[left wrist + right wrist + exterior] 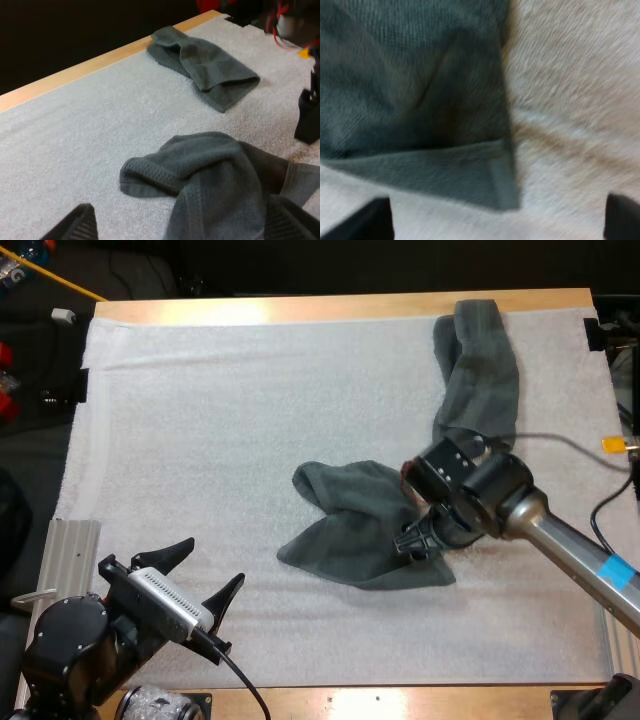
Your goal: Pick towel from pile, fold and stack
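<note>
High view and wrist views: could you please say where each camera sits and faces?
High view: behind the arms, looking down over the white mat; left tool and right tool show.
Left wrist view: on left arm, facing the crumpled dark grey-green towel, a longer towel beyond; own fingers.
Right wrist view: on right arm, down at that towel's corner; own fingers.
All share that towel.

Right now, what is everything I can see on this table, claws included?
crumpled towel: one, dark grey-green, middle of the mat
second towel: one, dark grey-green, far right of the mat, bunched lengthwise
mat: one, white, covering the table
table: one, wooden
metal bar: one, silver, beside the mat's near left edge
left claw: one, black, open, above the mat's near left part
right claw: one, black, open, over a corner of the crumpled towel
</note>
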Robot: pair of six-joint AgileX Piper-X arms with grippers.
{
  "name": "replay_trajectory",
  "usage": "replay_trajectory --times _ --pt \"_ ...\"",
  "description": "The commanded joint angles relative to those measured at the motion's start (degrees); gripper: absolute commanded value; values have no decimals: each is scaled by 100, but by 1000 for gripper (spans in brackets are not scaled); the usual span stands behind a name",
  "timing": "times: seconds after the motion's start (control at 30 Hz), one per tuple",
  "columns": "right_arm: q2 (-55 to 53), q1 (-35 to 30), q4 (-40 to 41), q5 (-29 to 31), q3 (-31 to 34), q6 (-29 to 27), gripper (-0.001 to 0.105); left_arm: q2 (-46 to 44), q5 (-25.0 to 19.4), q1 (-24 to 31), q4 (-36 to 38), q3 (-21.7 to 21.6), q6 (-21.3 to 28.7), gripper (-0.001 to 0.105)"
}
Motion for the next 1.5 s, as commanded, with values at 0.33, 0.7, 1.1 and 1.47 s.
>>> replay_trajectory --times 0.33,0.7,1.1,1.47 --pt "-23 -394 -2011 -1285 1378 393 79 22 32 -26 193 -15 1 66" --pt "307 -394 -2470 -1620 1571 393 79 22 32 -26 555 -15 1 66" --pt "504 -394 -2478 -1158 1580 393 79 22 32 -26 769 -15 1 66" --pt "437 -355 -1445 -3815 1580 -242 79 22 32 -26 768 -15 1 66"
